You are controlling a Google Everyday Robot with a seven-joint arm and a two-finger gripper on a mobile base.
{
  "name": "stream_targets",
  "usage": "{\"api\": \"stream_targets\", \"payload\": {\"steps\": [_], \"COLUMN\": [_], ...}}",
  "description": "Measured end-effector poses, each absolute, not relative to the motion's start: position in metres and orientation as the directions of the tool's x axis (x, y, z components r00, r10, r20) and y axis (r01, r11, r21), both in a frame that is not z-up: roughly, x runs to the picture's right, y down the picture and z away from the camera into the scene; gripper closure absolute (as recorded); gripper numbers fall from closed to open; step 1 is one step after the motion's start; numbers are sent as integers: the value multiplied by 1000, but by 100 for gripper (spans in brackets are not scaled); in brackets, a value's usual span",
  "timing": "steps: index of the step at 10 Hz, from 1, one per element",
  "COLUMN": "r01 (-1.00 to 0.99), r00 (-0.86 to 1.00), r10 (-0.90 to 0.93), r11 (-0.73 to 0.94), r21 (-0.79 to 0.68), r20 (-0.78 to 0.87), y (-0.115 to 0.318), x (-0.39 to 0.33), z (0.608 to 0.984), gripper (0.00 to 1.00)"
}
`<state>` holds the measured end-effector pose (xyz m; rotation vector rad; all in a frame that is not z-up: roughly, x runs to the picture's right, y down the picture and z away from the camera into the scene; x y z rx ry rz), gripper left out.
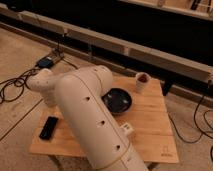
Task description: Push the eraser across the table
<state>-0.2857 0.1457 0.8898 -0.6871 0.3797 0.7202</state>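
The eraser [48, 127], a small flat black block, lies on the near left part of the light wooden slatted table [150, 120]. My white arm sweeps from the bottom centre up over the table's left half. Its wrist end bends down at the table's far left edge. The gripper [52, 102] hangs there, just behind the eraser, mostly hidden by the arm.
A dark round bowl [118, 100] sits mid-table. A white cup-like container [142, 81] stands at the far right corner, and a small white object [128, 130] lies near the front. Cables [15, 87] and a box [46, 62] lie on the floor to the left.
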Motion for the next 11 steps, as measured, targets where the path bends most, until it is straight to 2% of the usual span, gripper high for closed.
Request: {"api": "stream_targets", "payload": {"steps": [11], "r01": [-656], "r00": [751], "r10": [408], "r11": [556], "r21": [-511], "r20": [-520], "y": [169], "x": [-292], "z": [859], "gripper": [35]}}
